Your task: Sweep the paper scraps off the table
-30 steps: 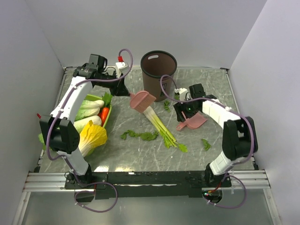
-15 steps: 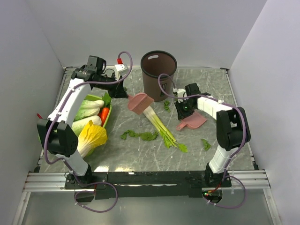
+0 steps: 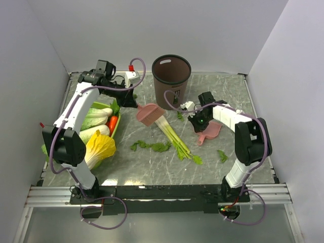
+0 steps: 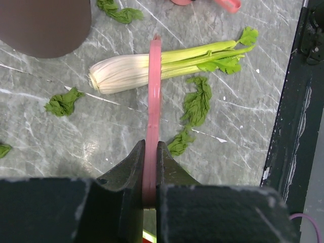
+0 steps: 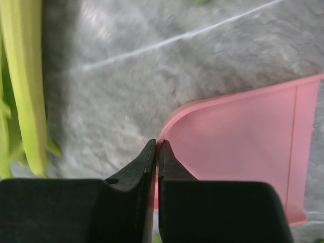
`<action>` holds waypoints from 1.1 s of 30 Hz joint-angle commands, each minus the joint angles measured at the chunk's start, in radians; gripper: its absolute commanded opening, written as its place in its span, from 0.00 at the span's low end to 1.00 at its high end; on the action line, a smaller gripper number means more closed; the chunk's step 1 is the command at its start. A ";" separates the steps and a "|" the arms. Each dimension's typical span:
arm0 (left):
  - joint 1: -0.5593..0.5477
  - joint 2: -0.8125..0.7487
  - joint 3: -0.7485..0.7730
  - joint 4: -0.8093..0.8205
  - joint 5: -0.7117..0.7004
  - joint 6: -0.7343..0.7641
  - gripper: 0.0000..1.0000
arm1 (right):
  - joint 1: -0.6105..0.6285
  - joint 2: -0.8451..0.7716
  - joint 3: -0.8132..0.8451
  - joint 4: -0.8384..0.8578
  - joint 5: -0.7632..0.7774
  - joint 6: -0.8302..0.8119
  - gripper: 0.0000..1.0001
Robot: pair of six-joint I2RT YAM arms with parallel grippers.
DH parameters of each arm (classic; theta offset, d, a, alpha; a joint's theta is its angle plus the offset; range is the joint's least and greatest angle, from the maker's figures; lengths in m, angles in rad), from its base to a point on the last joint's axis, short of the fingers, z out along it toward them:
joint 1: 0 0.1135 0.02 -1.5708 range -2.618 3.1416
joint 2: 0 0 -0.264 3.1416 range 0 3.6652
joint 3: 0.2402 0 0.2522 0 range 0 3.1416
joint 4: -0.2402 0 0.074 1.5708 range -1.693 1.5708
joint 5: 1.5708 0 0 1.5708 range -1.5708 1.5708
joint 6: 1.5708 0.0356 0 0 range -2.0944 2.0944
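Dark-green paper scraps (image 3: 152, 147) lie in a loose row on the table (image 3: 126, 167), with single bits further right (image 3: 221, 155) and by the bin (image 3: 179, 115). In the left wrist view, scraps (image 4: 196, 98) lie just right of a flat pink sweeper (image 4: 153, 91) seen edge-on. My left gripper (image 4: 151, 145) is shut on it, hovering over the leek's white end. In the top view, the left gripper (image 3: 137, 106) and the sweeper (image 3: 150, 114) are left of the bin. My right gripper (image 5: 157, 144) is shut on the rim of the pink dustpan (image 5: 238, 136), which rests on the table (image 3: 211, 130).
A tall brown bin (image 3: 172, 76) stands at the back centre. A long leek stalk (image 3: 174, 136) lies slantwise mid-table. At the left, a green basket (image 3: 117, 126) holds vegetables, with a big yellow cabbage (image 3: 100, 147) among them. The table's metal rim runs along the near edge.
My right gripper closed from open onto the dustpan's rim, and the dustpan turned a little. My left arm carried the pink sweeper slightly nearer and lower.
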 commanded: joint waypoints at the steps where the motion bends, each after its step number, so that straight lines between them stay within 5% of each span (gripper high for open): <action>1: -0.004 -0.001 0.014 0.000 0.050 0.042 0.01 | 0.007 -0.131 -0.055 -0.073 -0.017 -0.393 0.01; 12: -0.005 0.042 0.069 -0.025 0.058 0.037 0.01 | 0.008 -0.197 -0.164 0.002 0.027 -0.823 0.05; 17: -0.005 0.030 0.054 -0.015 0.053 0.025 0.01 | -0.001 -0.228 -0.216 0.051 0.021 -0.868 0.40; 21: -0.004 0.013 0.037 -0.002 0.044 0.017 0.01 | -0.044 -0.245 -0.115 0.017 -0.062 -0.564 0.60; 25: -0.004 0.001 0.019 0.011 0.044 0.005 0.01 | -0.076 -0.252 -0.032 -0.020 -0.066 -0.050 0.70; 33: -0.007 0.002 0.012 0.024 0.045 -0.014 0.01 | -0.082 -0.350 -0.187 -0.021 0.133 0.282 0.75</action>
